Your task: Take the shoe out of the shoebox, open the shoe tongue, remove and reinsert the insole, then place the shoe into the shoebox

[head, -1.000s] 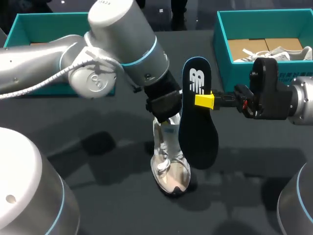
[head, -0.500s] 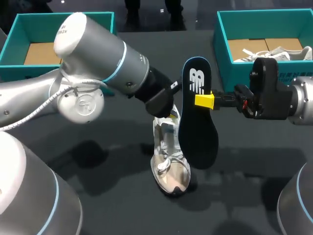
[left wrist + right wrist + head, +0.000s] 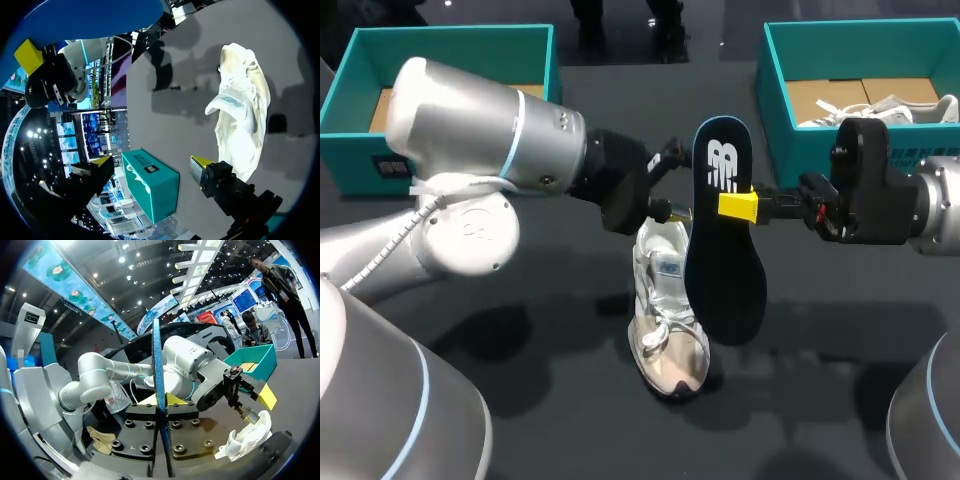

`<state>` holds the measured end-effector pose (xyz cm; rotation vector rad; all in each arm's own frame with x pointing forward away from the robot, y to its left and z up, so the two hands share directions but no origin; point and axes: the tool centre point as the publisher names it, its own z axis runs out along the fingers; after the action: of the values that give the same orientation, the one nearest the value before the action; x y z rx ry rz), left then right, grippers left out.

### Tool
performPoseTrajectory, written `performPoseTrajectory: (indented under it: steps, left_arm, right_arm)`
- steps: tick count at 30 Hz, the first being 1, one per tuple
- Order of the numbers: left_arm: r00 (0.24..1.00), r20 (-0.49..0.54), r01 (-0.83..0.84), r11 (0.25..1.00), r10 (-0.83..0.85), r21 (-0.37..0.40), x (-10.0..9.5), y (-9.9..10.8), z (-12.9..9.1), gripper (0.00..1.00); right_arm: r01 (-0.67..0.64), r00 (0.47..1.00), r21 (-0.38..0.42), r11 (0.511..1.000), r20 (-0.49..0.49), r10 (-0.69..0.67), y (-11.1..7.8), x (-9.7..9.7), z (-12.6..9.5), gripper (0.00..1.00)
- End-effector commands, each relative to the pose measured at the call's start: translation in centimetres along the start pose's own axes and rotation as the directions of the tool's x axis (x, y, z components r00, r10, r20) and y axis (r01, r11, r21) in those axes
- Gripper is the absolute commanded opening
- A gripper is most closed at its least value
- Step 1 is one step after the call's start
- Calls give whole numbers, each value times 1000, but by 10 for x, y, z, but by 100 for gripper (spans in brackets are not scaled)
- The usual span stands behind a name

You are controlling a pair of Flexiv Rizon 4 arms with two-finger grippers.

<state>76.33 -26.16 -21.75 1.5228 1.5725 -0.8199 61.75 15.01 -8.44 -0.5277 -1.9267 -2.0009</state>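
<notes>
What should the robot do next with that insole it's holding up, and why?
Probably the left gripper should stay open and pull back from the shoe. Its fingers are open well above the shoe, which rests unheld on the table, while the right gripper holds the insole upright beside it.

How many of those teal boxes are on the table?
2. The left box stands at the far left corner of the table. The right box stands at its far right corner, with a white shoe lying in it. The left arm may hide more.
</notes>
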Motion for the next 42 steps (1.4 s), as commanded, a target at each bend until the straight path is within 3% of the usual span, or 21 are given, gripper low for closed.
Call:
performPoseTrajectory:
  steps: [1,8,18,22,27,42]
  left_arm:
    - [995,103,-5,1000,4,3,5,-1,-2,100]
    - [995,103,-5,1000,4,3,5,-1,-2,100]
    - [975,220,-6,1000,12,-26,-1,4,-14,100]
    - [966,258,-1,999,14,-49,-4,6,-25,100]
    - [957,288,-7,997,30,-82,-7,7,-39,100]
    - [945,322,-19,991,62,-134,-17,8,-73,100]
  right_arm:
    - [-1,1000,0,1000,1,1,-1,0,2,0]
    - [-1,1000,0,1000,1,1,-1,0,2,0]
    - [-3,1000,-8,1000,-13,2,2,-4,-4,0]
    - [-96,993,-70,993,-69,91,4,-14,-20,0]
    - [-210,972,-94,973,-125,198,8,-32,-37,0]
    - [-505,858,-26,862,-125,499,26,-90,-74,0]
